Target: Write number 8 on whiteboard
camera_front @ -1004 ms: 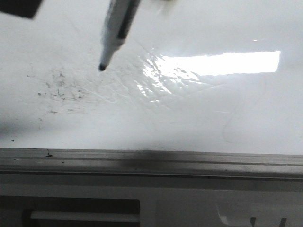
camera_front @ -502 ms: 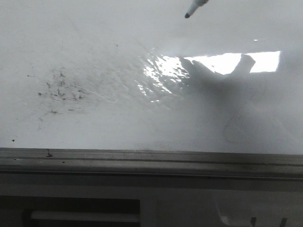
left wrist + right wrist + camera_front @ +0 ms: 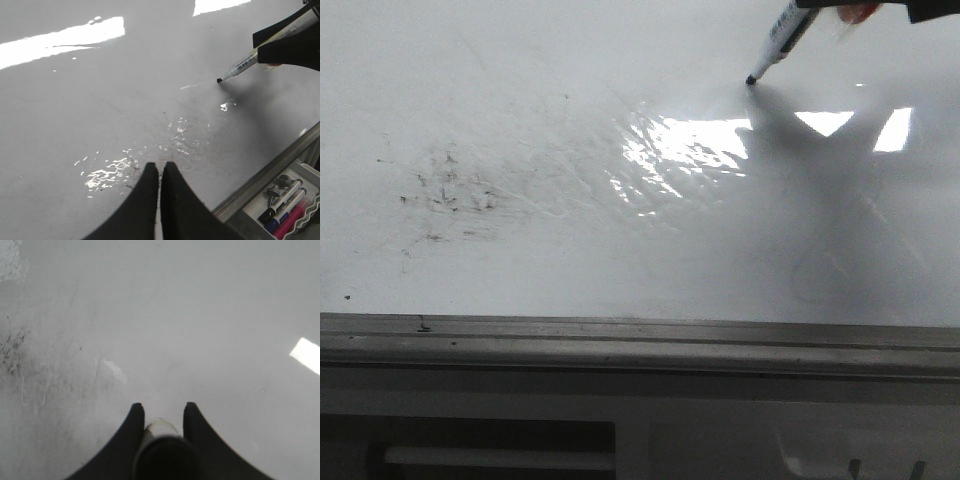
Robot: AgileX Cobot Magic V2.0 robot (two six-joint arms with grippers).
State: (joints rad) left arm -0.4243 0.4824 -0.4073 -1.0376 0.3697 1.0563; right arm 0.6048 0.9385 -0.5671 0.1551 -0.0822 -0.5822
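The whiteboard (image 3: 520, 270) lies flat across the front view, glossy white, with its grey rim (image 3: 640, 340) along the near edge. A wrinkled film patch (image 3: 670, 160) catches strong glare near the middle. A cluster of faint black specks (image 3: 450, 190) sits on the left part of the surface.

The right gripper (image 3: 280, 42) is clamped on a marker (image 3: 775, 50). In the right wrist view the two black fingers (image 3: 131, 430) press on either side of the pen barrel. The marker slants down from the upper right of the front view, and its black tip (image 3: 751, 79) meets the board just beyond the glare patch. The tip appears to touch the surface, though the front view is too coarse to confirm contact. A grey shadow spreads on the board below and to the right of the tip.

No stroke of the number 8 is visible on the board in any view; the surface at the tip is unmarked.

The left gripper (image 3: 160, 172) hangs well above the board, out of the front view, its two fingers together with only a thin slit between them, holding nothing. Beyond the rim, in the left wrist view, a tray (image 3: 310, 175) holds spare markers (image 3: 282, 200), one with a pink body.
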